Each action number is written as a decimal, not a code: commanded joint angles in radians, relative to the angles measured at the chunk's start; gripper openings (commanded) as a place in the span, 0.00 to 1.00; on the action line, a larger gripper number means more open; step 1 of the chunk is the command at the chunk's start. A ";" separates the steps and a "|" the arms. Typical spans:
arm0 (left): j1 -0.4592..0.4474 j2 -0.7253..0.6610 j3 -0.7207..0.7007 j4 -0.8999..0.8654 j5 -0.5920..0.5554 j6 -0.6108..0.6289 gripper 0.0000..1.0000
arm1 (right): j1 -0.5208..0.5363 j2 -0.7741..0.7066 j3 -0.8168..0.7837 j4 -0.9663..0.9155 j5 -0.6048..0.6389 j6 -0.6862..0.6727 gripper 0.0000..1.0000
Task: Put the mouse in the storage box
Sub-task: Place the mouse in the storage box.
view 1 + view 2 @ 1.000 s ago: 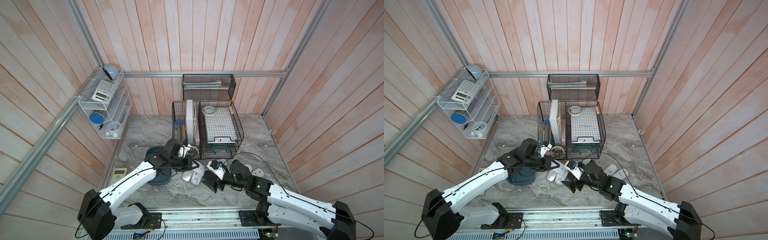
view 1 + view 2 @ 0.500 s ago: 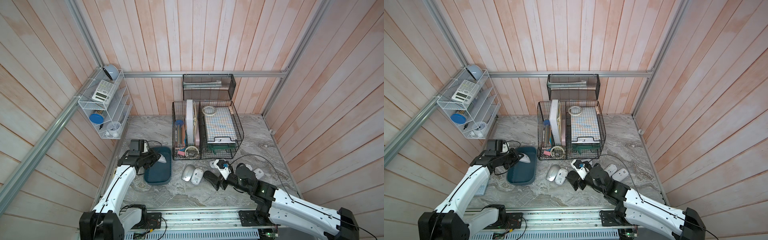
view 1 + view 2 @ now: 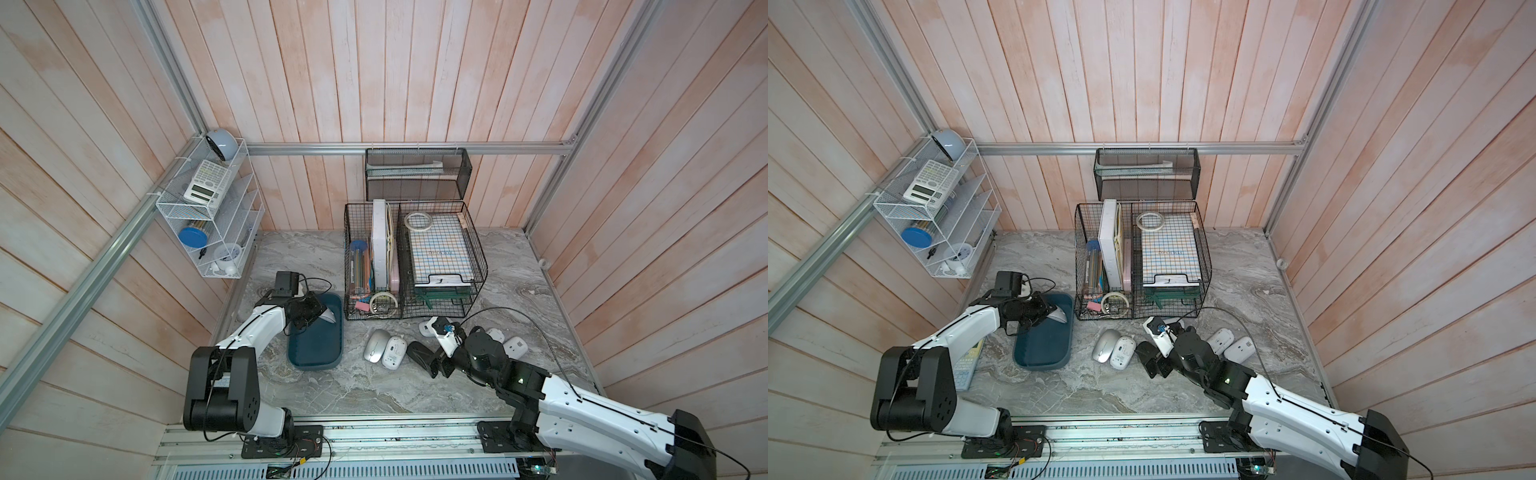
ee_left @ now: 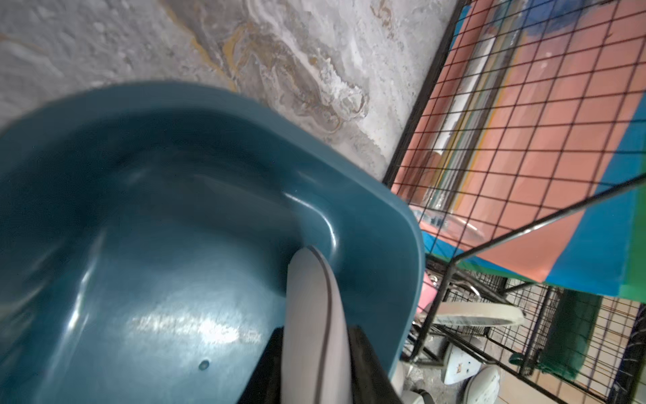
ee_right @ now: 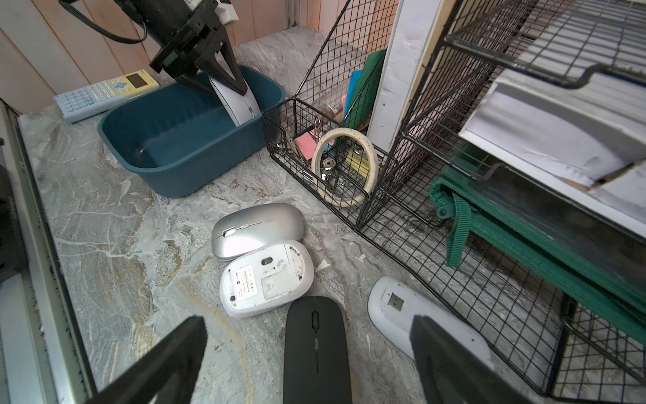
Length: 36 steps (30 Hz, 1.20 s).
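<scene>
One grey marble table carries the box, the basket and the mice. Taking twelve o'clock as the back wall in both top views, the black wire-mesh basket stands at twelve, and the storage box sits just beside the basket's seven o'clock corner. The left gripper is clamped on the rear of a pale grey mouse and holds it nose-down inside the box's one o'clock corner. Whether the nose touches the box floor I cannot tell. I judge the mouse light, rigid and smooth-shelled, so it is likely to slip or swivel when pinched on its rounded tail. A hold across the flatter middle looks safer, and a short drop onto plastic should not hurt it. The right gripper stands wide apart, empty, straddling a black mouse that lies on the table at about three o'clock of the box. Only the right wrist view shows the held mouse's scroll wheel. It also shows a calculator at the box's nine o'clock, which the left arm hides in a top view. Only the left wrist view shows how close the mouse's nose comes to the box's rounded corner wall, and the thin seam along the mouse's edge.
</scene>
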 commanded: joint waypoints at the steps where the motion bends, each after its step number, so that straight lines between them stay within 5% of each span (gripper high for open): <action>1: 0.010 0.036 0.030 0.043 0.052 0.039 0.00 | 0.001 0.017 0.016 -0.019 0.030 0.016 0.98; 15: 0.020 0.063 0.108 -0.111 -0.072 0.059 0.36 | 0.001 0.031 0.019 -0.025 0.030 0.020 0.98; 16: 0.020 0.067 0.116 -0.123 -0.084 0.058 0.56 | 0.001 0.031 0.019 -0.024 0.030 0.019 0.98; 17: 0.020 0.068 0.122 -0.132 -0.098 0.060 0.59 | 0.001 0.031 0.019 -0.025 0.031 0.020 0.98; 36: 0.033 0.104 0.199 -0.205 -0.259 0.050 0.62 | 0.001 0.068 0.068 -0.095 0.085 0.091 0.98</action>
